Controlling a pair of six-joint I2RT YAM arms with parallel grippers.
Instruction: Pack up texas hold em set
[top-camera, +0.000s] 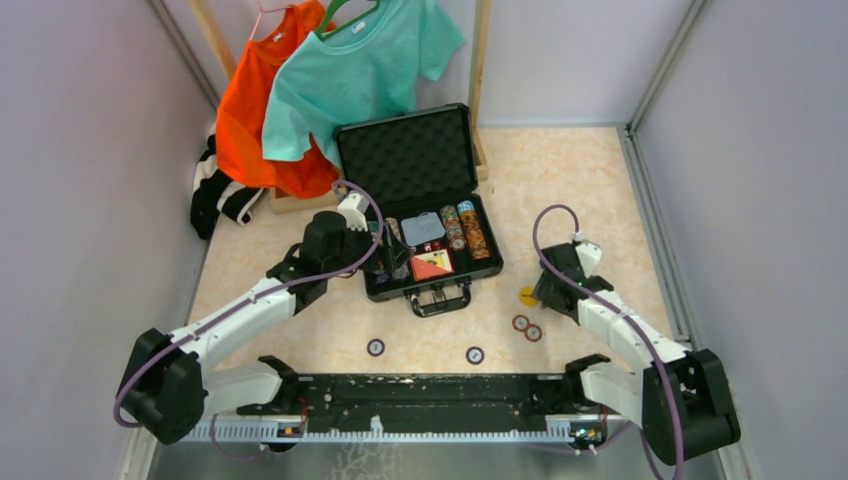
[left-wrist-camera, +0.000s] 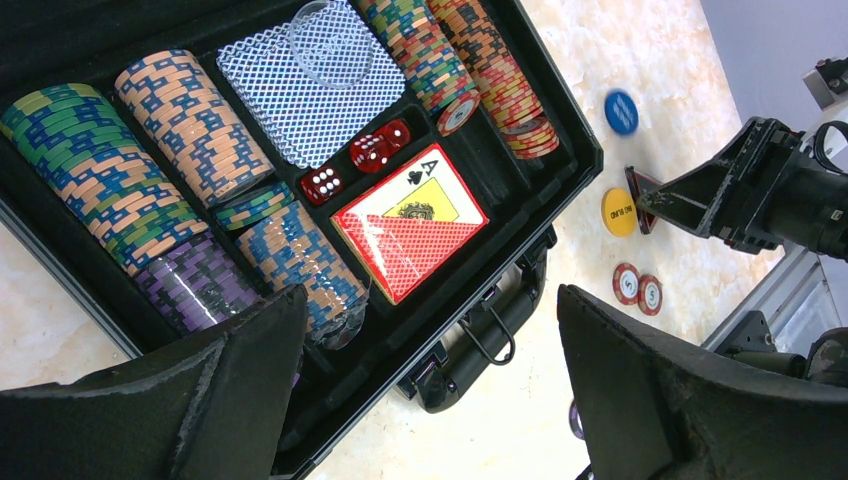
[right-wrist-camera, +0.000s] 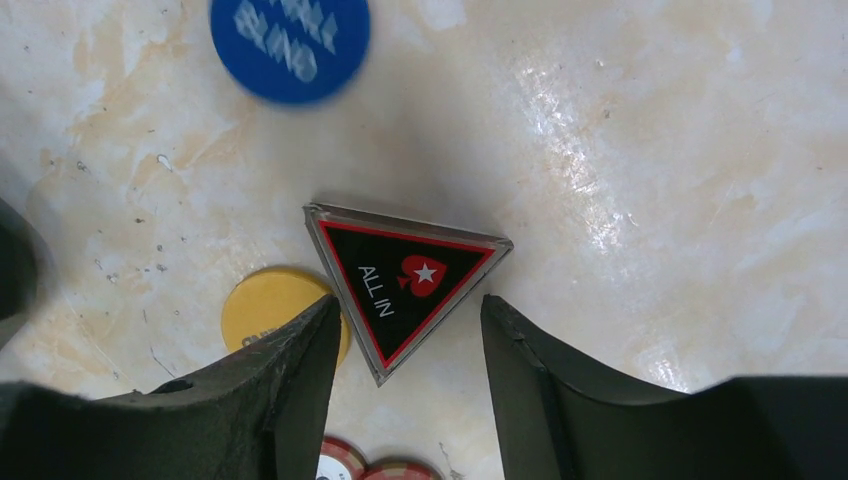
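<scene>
The black briefcase (top-camera: 485, 262) lies open at mid-table, its foam lid (top-camera: 405, 155) raised. Inside it are rows of multicoloured chips (left-wrist-camera: 135, 195), a clear card box (left-wrist-camera: 310, 85), red dice (left-wrist-camera: 372, 150) and the red-orange card box (left-wrist-camera: 410, 232). My left gripper (top-camera: 390, 262) is open and empty over the case's front left, behind and left of the handle (left-wrist-camera: 490, 335). My right gripper (right-wrist-camera: 408, 318) is open, its fingertips (right-wrist-camera: 325, 315) on either side of the lower corner of a black triangular "ALL IN" token (right-wrist-camera: 405, 270) on the table. A yellow button (right-wrist-camera: 262, 305) and a blue button (right-wrist-camera: 290, 40) lie beside the token.
Two red chips (top-camera: 527, 327) lie near my right arm, and two dark chips (top-camera: 375, 347) lie in front of the case. An orange shirt and a teal shirt (top-camera: 360, 70) hang on a wooden rack behind the case. Grey walls close in both sides.
</scene>
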